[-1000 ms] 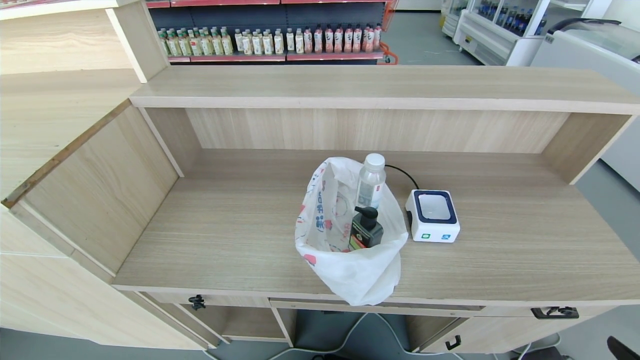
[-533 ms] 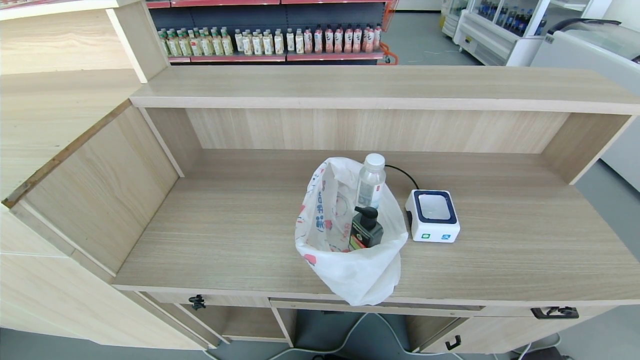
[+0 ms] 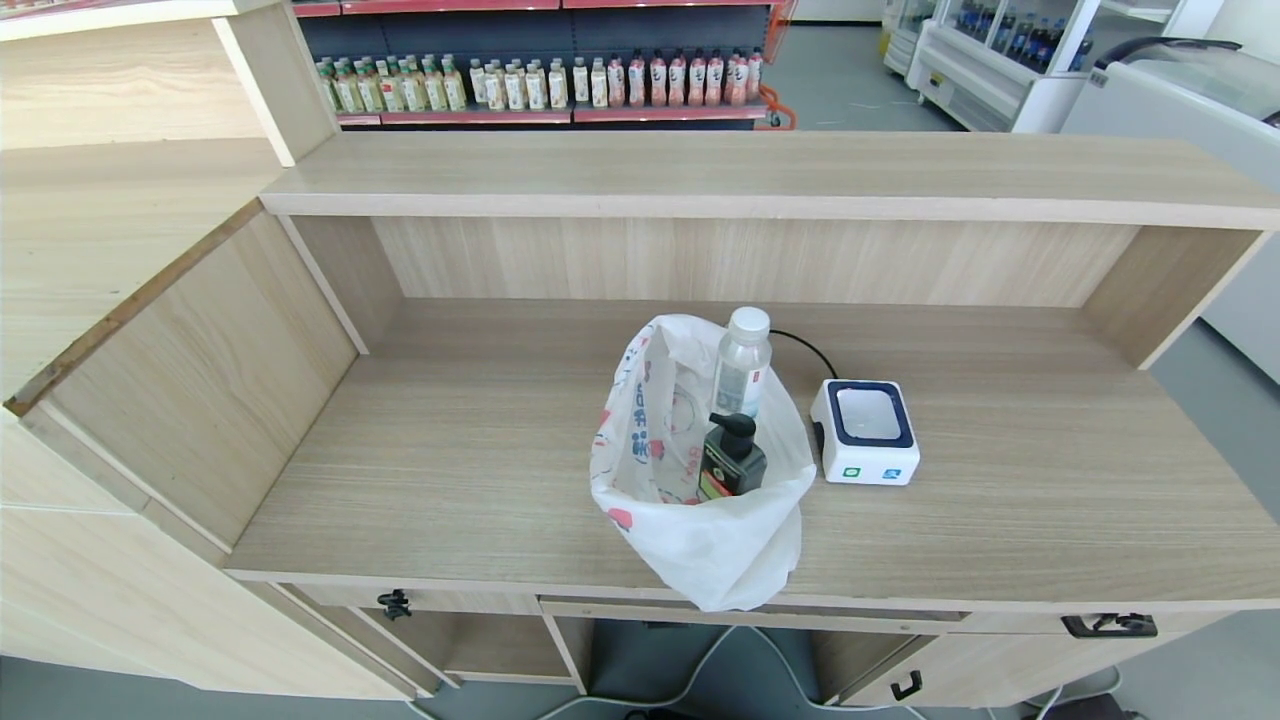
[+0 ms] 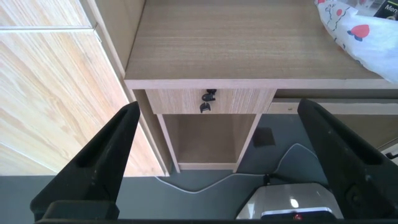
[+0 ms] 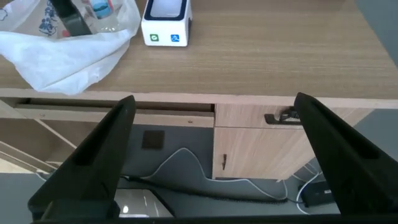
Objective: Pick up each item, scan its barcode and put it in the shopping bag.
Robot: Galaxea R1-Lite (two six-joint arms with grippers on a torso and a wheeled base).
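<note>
A white shopping bag (image 3: 700, 500) stands open mid-counter. Inside it a clear water bottle (image 3: 742, 365) stands upright behind a dark pump bottle (image 3: 732, 458). The white barcode scanner (image 3: 865, 432) sits just right of the bag. My left gripper (image 4: 217, 168) hangs open and empty above the counter's front edge, left of the bag (image 4: 360, 31). My right gripper (image 5: 214, 162) is also open and empty, raised in front of the counter, with the bag (image 5: 62, 53), the pump bottle (image 5: 67, 18) and the scanner (image 5: 165, 25) beyond it.
The wooden counter (image 3: 450, 470) has a raised back shelf (image 3: 760, 170) and side walls. Under its front edge are a drawer with a key (image 4: 208, 99) and a black handle (image 5: 283, 116). A cable (image 3: 805, 348) runs from the scanner to the back.
A dark part of the right arm at the head view's lower right corner one second ago has dropped out of sight. The bag, bottles and scanner have not moved.
</note>
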